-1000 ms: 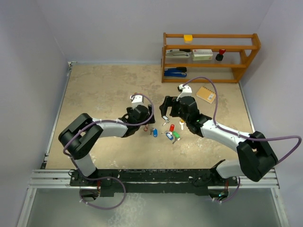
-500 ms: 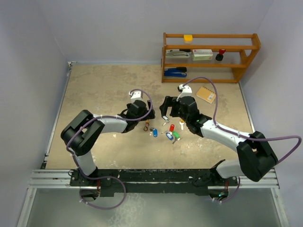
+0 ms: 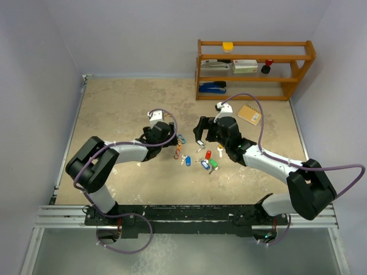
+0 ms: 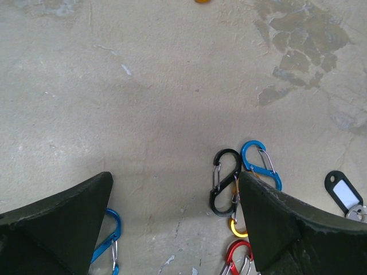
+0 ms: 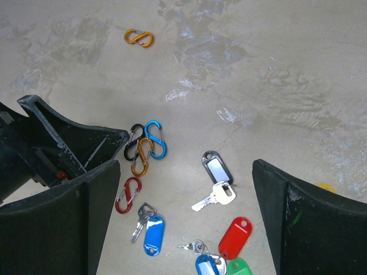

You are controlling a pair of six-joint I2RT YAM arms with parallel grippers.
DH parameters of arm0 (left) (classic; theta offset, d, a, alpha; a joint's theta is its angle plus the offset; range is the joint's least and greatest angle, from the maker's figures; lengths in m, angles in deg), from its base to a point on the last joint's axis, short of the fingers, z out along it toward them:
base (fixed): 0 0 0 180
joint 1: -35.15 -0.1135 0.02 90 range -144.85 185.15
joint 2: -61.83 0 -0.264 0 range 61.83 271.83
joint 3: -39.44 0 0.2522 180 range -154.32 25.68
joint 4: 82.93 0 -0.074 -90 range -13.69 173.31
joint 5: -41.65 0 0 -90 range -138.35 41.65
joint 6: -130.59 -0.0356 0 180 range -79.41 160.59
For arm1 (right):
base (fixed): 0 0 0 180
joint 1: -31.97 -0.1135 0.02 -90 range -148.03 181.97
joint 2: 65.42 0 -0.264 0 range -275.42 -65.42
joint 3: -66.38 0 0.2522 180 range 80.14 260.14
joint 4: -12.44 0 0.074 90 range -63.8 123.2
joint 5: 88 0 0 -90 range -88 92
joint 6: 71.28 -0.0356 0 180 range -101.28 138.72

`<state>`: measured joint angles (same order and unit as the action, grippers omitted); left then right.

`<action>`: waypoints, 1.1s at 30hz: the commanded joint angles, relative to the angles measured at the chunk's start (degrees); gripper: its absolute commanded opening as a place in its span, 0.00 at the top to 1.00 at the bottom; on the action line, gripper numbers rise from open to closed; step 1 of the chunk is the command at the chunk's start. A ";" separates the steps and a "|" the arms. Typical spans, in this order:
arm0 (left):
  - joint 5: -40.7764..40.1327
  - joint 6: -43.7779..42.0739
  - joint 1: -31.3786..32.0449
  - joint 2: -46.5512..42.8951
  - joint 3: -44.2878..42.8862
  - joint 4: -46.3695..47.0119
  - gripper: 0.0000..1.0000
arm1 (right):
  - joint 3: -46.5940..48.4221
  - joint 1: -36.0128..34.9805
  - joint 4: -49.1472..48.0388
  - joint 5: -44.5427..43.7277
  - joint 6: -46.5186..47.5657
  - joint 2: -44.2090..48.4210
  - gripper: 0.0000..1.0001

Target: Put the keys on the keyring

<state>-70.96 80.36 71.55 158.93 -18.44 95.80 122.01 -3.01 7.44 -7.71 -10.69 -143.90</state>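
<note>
The keys lie together in mid-table: a black-and-white tagged key (image 5: 217, 171) (image 3: 200, 150), a blue tagged key (image 5: 152, 232) (image 3: 187, 161), then red (image 5: 235, 236), a second blue (image 5: 205, 264) and green (image 5: 238, 267) tagged keys bunched together. A yellow tagged key (image 3: 220, 150) lies to their right. Coloured S-clips (image 3: 179, 144) lie just left of the keys: black (image 4: 225, 180), blue (image 4: 261, 163), yellow (image 4: 238, 229) and red (image 4: 238, 255). My left gripper (image 3: 171, 140) (image 4: 174, 183) is open and empty beside the clips. My right gripper (image 3: 200, 134) (image 5: 184, 169) is open and empty above the keys.
Another blue S-clip (image 4: 109, 234) lies partly under my left finger. An orange S-clip (image 5: 139, 38) lies apart, farther off. A wooden shelf (image 3: 255, 69) with a blue stapler (image 3: 212, 87) and boxes stands at the back right, a small notepad (image 3: 249, 114) in front of it.
My left gripper has drawn back to the left, off most of the S-clips, which now lie uncovered on the table. The right arm and the keys have not moved.
</note>
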 commanded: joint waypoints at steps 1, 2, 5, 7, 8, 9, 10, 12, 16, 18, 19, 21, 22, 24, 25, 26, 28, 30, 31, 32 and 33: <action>-2.12 -2.06 -0.30 1.06 1.25 -5.59 0.11 | 0.58 -0.17 -0.66 -1.01 -0.35 0.74 0.00; -2.58 -2.41 -0.29 1.39 1.19 -5.67 0.11 | 0.58 -0.17 -0.66 -0.95 -0.38 0.70 0.00; -3.24 -3.26 -0.32 2.16 0.58 -5.65 0.11 | 0.55 -0.17 -0.74 -1.01 -0.39 0.69 0.00; -3.66 -3.81 -0.33 2.81 -0.08 -5.71 0.11 | 0.58 -0.17 -0.83 -1.01 -0.38 0.63 0.00; -3.88 -4.01 -0.31 3.22 -0.55 -6.01 0.11 | 0.62 -0.17 -0.84 -1.01 -0.39 0.61 0.00; -4.02 -4.14 -0.28 3.58 -0.94 -6.13 0.11 | 0.61 -0.17 -0.84 -1.01 -0.38 0.58 0.00; -4.08 -4.19 -0.34 3.96 -1.16 -6.08 0.11 | 0.64 -0.13 -0.84 -1.01 -0.37 0.53 0.00; -3.97 -4.19 -0.28 4.53 -1.52 -5.91 0.11 | 0.67 -0.12 -0.77 -1.01 -0.38 0.43 0.00; -2.92 -4.19 -0.28 5.48 -1.84 -5.20 0.11 | 0.73 -0.16 -0.77 -1.01 -0.22 0.14 0.00; -2.29 -4.16 -0.29 5.81 -1.85 -4.87 0.11 | 0.81 -0.17 -0.76 -0.93 -0.15 -0.01 0.00; -1.92 -4.17 -0.28 5.91 -1.88 -4.71 0.11 | 0.84 -0.17 -0.75 -0.92 -0.16 -0.08 0.00; -1.06 -4.35 -0.28 5.99 -1.94 -4.39 0.11 | 0.83 -0.17 -0.75 -1.04 -0.07 -0.18 0.00; -0.68 -4.46 -0.28 6.00 -1.97 -4.40 0.11 | 0.86 -0.17 -0.75 -1.01 -0.05 -0.18 0.00; -0.42 -4.67 -0.20 5.87 -2.02 -4.60 0.11 | 0.85 -0.17 -0.66 -1.03 -0.01 -0.05 0.00; -0.41 -4.76 -0.19 5.83 -2.02 -4.76 0.11 | 0.85 -0.17 -0.66 -1.02 -0.03 -0.05 0.00; -0.46 -4.89 -0.07 5.82 -1.95 -4.81 0.11 | 0.84 -0.11 -0.66 -1.01 -0.07 -0.09 0.00; -1.22 -5.17 0.19 6.02 -1.98 -5.16 0.11 | 0.87 -0.17 -0.74 -0.95 -0.17 -0.15 0.00; -2.21 -5.38 0.67 6.31 -2.15 -5.53 0.11 | 0.90 -0.17 -0.90 -0.68 -0.23 -0.31 0.00; -2.56 -5.47 0.88 6.55 -2.26 -5.64 0.11 | 0.98 -0.17 -0.92 -0.58 -0.26 -0.35 0.00; -2.81 -5.58 1.12 6.77 -2.41 -5.70 0.11 | 1.01 -0.16 -0.92 -0.57 -0.26 -0.44 0.00; -3.04 -5.62 1.37 7.00 -2.52 -5.72 0.11 | 0.98 -0.17 -0.92 -0.57 -0.29 -0.45 0.00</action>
<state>-76.27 74.18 72.05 162.67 -21.11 95.21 122.01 -3.01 7.44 -7.69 -10.69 -143.92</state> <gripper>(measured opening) 0.888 0.998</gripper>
